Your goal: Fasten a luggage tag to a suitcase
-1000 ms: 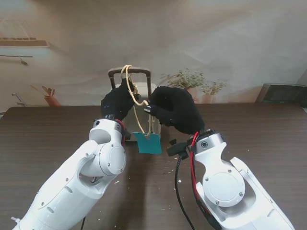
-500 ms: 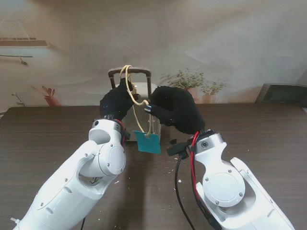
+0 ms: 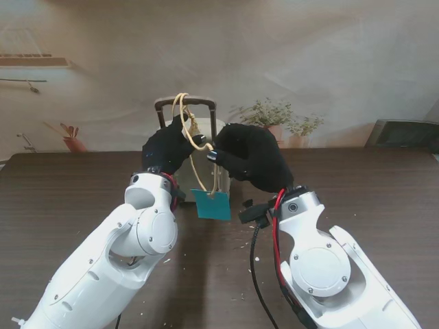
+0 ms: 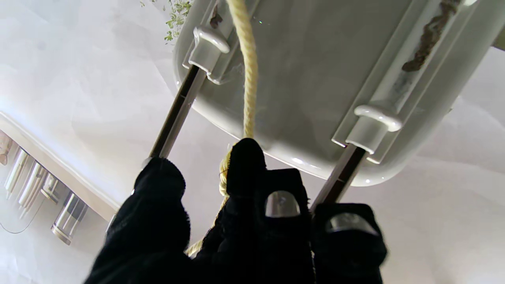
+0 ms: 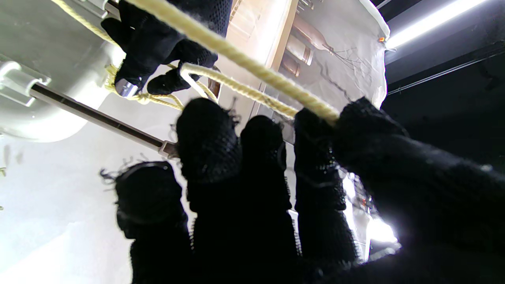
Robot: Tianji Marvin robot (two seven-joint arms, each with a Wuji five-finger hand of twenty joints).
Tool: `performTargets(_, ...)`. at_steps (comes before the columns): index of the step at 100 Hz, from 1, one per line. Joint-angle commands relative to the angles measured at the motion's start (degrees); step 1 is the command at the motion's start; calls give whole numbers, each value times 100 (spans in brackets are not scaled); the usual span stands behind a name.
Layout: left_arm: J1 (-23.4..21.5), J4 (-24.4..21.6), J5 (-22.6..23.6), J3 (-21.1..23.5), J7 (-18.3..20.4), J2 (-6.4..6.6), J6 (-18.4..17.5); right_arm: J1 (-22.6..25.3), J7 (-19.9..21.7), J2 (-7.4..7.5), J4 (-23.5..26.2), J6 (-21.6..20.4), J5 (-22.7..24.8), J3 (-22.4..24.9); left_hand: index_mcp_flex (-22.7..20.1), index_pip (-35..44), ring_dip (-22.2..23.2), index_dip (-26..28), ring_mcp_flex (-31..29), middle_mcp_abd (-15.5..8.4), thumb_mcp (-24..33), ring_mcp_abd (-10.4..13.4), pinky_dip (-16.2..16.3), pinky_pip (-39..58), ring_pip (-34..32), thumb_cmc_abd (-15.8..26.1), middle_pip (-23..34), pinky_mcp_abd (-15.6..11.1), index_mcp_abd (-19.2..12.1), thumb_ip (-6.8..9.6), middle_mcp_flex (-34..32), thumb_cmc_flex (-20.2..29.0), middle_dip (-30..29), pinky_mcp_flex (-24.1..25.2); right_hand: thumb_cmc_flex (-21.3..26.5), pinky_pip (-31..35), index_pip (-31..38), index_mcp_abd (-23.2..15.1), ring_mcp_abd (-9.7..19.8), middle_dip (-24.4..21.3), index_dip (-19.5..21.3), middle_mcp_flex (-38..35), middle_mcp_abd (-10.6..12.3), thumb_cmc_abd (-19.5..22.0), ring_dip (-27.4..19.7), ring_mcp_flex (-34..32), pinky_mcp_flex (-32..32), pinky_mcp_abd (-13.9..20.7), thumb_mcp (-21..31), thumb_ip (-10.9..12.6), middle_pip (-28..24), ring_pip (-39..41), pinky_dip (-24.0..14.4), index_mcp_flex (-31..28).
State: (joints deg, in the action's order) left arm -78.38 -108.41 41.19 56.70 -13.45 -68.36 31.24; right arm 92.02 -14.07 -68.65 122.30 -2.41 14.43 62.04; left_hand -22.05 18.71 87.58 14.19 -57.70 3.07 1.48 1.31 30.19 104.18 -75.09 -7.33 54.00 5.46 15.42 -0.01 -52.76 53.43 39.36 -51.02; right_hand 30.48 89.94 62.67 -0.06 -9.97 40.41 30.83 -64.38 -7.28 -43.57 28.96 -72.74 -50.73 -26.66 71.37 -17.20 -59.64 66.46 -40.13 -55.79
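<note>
Looping pale yellow twisted cord [image 3: 184, 110] over dark telescopic handle [image 3: 185, 103] of white hard-shell suitcase [image 3: 221, 168]. Left robot hand [image 3: 168, 145] partly open by cord near handle, nearer; right robot hand [image 3: 250, 156] gripping cord strand just beside. Teal card luggage tag [image 3: 211, 204] hanging nearer me, cord near-vertical.

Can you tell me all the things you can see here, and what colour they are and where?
suitcase: one, pale grey-white, standing on the table behind both hands
pull handle: one, dark, raised above the suitcase
cord: one, yellowish, looped over the pull handle and running down to the tag
luggage tag: one, teal, hanging on the cord in front of the suitcase
table: one, dark brown wood
plants: a few, green in pots, pictured on the backdrop
left hand: one, black glove, partly open beside the cord near the handle
right hand: one, black glove, pinching the cord beside the suitcase
</note>
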Motion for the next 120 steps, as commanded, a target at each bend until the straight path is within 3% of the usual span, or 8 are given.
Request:
performTargets(1,-61,-121,14,23,123,27,-33,26,65,5,10,-18,-3,2,29,-388,238,-273,25,429,-52,155,128,521,44,100,-44,240,282,114,-10,-302,115,52,243,261,127,-307,5,30,111,120,-11,98,-63,-213,22,81,7,-49,-101,-10,-96,90)
performTargets(34,-232,-286,102,141,271,94,-159,-2,78,3,-10,0,-22,-42,-172,-1737,238,-1037,-36,481,-100,258,169,554,14,-202,-16,142,114,84,-143,-884,117,-37,244,257,127,-306,4,38,113,124,2,104,-63,-212,31,80,0,-51,-106,-10,-96,91)
performTargets(42,-251,-316,105,152,329,109,-160,-11,80,2,-16,3,-24,-53,-113,-1968,238,-1201,-113,256,-97,419,104,637,-101,-327,169,54,151,61,-247,-962,123,-209,243,257,127,-306,4,40,113,119,1,105,-63,-212,31,80,2,-50,-108,-10,-97,91)
performTargets(63,-294,-357,175,188,465,155,-226,-13,82,1,-19,11,-25,-63,17,-1971,235,-1301,-109,44,129,751,-34,732,-243,-792,462,-55,-111,31,-341,-656,110,-373,247,256,126,-306,3,45,113,120,-3,103,-63,-211,34,80,-1,-50,-106,-11,-97,91)
performTargets(75,-332,-369,222,214,470,168,-299,-10,83,2,-16,9,-23,-58,-14,-1956,4,-1326,-30,-40,641,875,-165,781,-342,-1042,573,-85,-272,-42,-356,-511,31,-398,247,254,126,-306,3,47,114,119,-5,108,-63,-211,41,77,0,-49,-104,-11,-98,91)
performTargets(78,-343,-373,240,219,459,169,-314,-10,85,3,-16,9,-24,-58,-27,-1957,-287,-1311,16,-57,1027,906,-175,783,-470,-1148,588,-90,-306,-110,-365,-656,19,-407,249,254,126,-306,3,47,114,118,-6,110,-63,-210,41,76,0,-49,-104,-11,-98,91)
performTargets(104,-463,-480,321,278,429,184,-391,-12,94,4,-15,11,-31,-63,-141,-1931,-411,-1295,13,-76,1267,946,-187,790,-534,-1167,624,-115,-521,-141,-425,-554,22,-460,249,253,123,-314,3,49,114,119,-2,112,-63,-202,41,75,-5,-49,-101,-14,-99,98)
performTargets(120,-603,-573,374,323,417,196,-417,-12,98,5,-15,14,-26,-58,-239,-1915,-468,-1278,1,-56,1265,896,-191,801,-551,-1099,613,-90,-385,-146,-437,-602,11,-456,254,253,124,-309,3,51,117,121,-4,109,-63,-202,41,75,-3,-48,-100,-14,-100,100)
